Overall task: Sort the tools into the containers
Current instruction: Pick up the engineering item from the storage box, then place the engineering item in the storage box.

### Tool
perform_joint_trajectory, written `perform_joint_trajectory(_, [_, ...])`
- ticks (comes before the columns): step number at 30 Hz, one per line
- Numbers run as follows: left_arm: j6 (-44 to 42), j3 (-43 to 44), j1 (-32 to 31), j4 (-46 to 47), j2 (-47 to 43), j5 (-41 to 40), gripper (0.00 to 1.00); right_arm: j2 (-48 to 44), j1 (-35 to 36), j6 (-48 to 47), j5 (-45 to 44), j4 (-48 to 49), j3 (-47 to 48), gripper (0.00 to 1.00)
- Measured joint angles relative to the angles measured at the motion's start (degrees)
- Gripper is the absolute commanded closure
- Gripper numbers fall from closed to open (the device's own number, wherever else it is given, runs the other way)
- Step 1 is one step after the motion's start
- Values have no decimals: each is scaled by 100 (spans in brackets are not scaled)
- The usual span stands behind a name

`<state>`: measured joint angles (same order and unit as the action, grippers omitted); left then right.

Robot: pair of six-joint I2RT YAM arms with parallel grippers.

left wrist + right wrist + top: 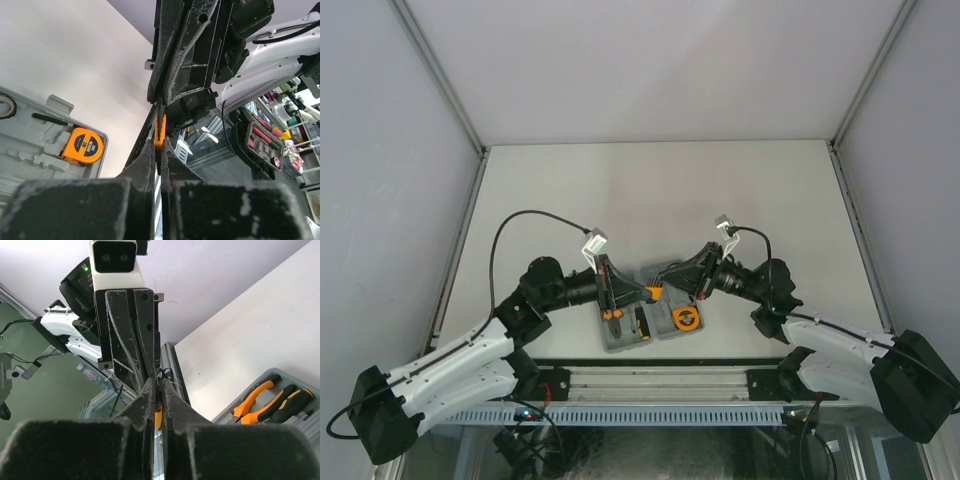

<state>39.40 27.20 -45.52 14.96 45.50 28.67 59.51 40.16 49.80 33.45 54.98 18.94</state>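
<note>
White table [650, 190], grey case [30, 150] holding tape measure [82, 146], pliers [252, 402], screwdriver [290, 402]

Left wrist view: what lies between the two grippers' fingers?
A thin orange piece, pinched by left gripper and right gripper; both wrist views show it.

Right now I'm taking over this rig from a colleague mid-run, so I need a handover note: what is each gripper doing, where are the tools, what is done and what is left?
Left gripper: shut on a thin orange piece, held above the case.
Right gripper: shut on the same piece from the opposite side.
The grey case lies open on the table by the arm bases.
Done: the tape measure, pliers and a screwdriver lie in the case.
Left: probably one gripper lets go and the other seats the piece in a recess. Which tool it is cannot be told.
</note>
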Motion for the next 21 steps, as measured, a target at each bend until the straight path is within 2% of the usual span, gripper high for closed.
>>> perform_joint_trajectory(5, [-13,2,-17,-52,-2,-33,100,-240,-4,-96,-72,-376,0,65])
perform_joint_trajectory(10, [-321,214,-15,-693,-35,-411,100,-979,-125,-378,-374,-1202,20,44])
perform_joint_trajectory(16, [-916,796,-20,-1934,7,-1268,100,-2809,-216,-1008,-1816,-3259,55,40])
perform_joint_trajectory(21, [-1344,1453,-326,-2826,662,-2358,100,-3899,-232,-1252,-2924,-4590,63,39])
